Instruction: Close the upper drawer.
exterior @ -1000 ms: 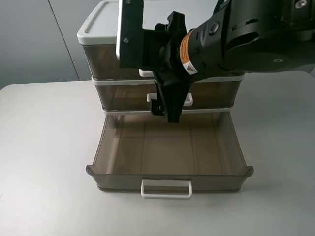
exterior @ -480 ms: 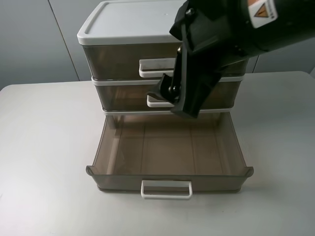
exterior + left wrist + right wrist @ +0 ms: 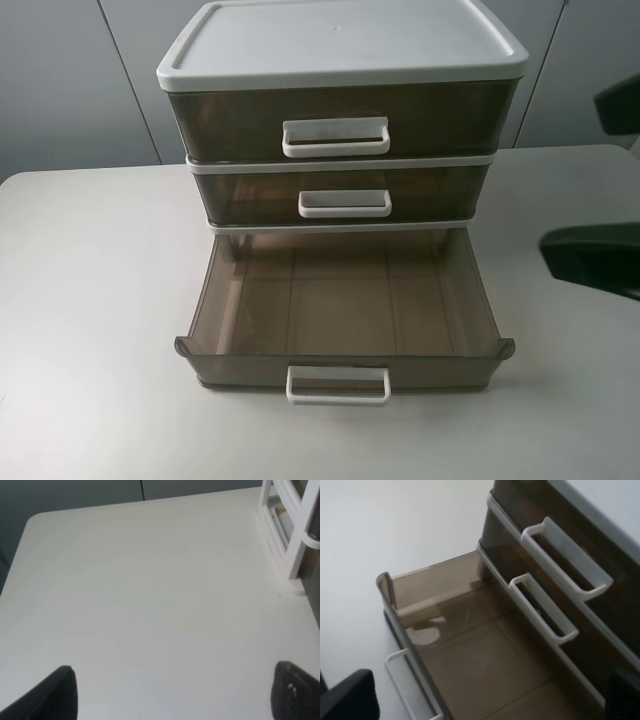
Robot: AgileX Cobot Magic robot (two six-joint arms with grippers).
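Closing looks finished: the upper drawer [image 3: 340, 122] sits flush under the white lid [image 3: 340, 45], front of smoky brown see-through plastic, with a wide white loop handle [image 3: 335, 137]. Only the lowest drawer [image 3: 340, 300] stands pulled out. Right gripper [image 3: 485, 702] hangs released above it; left gripper [image 3: 172, 692] is released over the matte table [image 3: 140, 580]. No further move seems needed.

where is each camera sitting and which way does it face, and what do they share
Exterior high: mounted high in front, looking down at the cabinet on the table; upper drawer shut, lowest drawer pulled out; dark arm parts show at the right edge.
Left wrist: on the left arm, facing bare table beside the cabinet's frame; left gripper fingertips spread apart.
Right wrist: on the right arm, angled down at the drawer fronts; right gripper fingertips wide apart.
Shared: exterior and right wrist both show all three drawers.
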